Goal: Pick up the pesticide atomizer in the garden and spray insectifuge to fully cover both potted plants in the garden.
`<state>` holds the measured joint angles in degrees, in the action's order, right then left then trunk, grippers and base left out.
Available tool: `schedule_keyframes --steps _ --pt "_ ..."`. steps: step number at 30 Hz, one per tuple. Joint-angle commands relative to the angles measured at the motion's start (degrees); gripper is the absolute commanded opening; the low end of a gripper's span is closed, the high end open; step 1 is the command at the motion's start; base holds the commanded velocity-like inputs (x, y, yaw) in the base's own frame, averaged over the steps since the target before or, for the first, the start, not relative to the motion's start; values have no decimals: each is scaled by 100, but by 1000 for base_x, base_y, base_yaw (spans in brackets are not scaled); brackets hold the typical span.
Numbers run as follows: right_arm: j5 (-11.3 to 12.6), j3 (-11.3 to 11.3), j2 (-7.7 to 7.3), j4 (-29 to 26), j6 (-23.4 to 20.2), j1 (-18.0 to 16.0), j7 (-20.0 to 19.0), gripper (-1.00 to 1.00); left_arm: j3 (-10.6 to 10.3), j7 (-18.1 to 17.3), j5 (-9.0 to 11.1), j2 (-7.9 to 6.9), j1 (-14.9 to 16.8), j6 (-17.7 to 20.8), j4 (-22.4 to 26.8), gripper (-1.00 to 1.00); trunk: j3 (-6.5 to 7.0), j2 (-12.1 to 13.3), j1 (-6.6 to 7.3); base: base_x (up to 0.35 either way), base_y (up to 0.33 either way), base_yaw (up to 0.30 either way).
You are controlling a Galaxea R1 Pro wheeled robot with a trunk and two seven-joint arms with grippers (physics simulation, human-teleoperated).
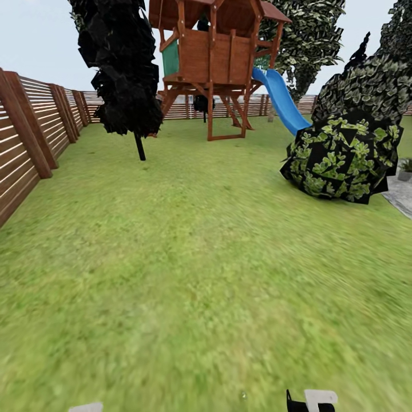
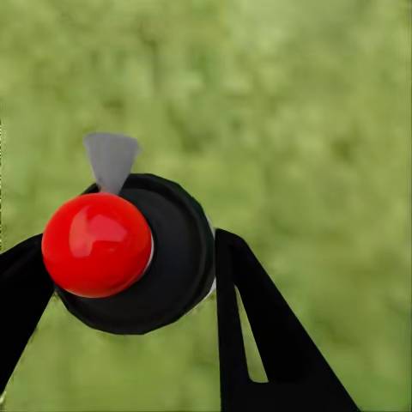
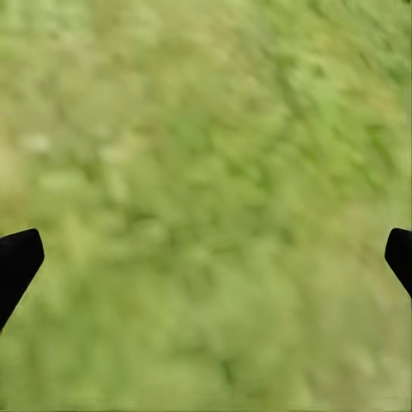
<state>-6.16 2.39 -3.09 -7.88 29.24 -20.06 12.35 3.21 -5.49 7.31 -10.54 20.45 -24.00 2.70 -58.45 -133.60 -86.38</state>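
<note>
Black left fingers (image 2: 257, 343) clasp the red-capped atomizer (image 2: 129, 253) above grass (image 2: 300, 129).

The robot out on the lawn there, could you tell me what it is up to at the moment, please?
It is out on the grass carrying a sprayer. The left gripper is shut on the sprayer, a black bottle with a red cap. The right gripper is open with nothing in it, over the lawn. Ahead are a wooden playhouse with a blue slide, a slatted fence and a leafy bush.

Green lawn (image 1: 189, 274); brown slatted fence (image 1: 28, 131); blue slide (image 1: 281, 98); red-capped black atomizer (image 2: 129, 249).
</note>
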Motion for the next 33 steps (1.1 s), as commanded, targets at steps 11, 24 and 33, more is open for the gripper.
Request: schedule_keyframes --steps 11,24,33 --pt "-61 33 1 5 11 -3 13 100 31 -59 51 0 3 -9 -6 -100 -5 -2 -2 340 100 -138" --pt "-61 33 1 5 11 -3 13 100 31 -64 51 0 3 -9 2 -100 -5 -2 -2 338 -35 -262" --pt "-61 28 1 5 11 -1 13 100 31 -62 51 0 3 -9 3 -100 -5 -2 -2 336 -68 -208"
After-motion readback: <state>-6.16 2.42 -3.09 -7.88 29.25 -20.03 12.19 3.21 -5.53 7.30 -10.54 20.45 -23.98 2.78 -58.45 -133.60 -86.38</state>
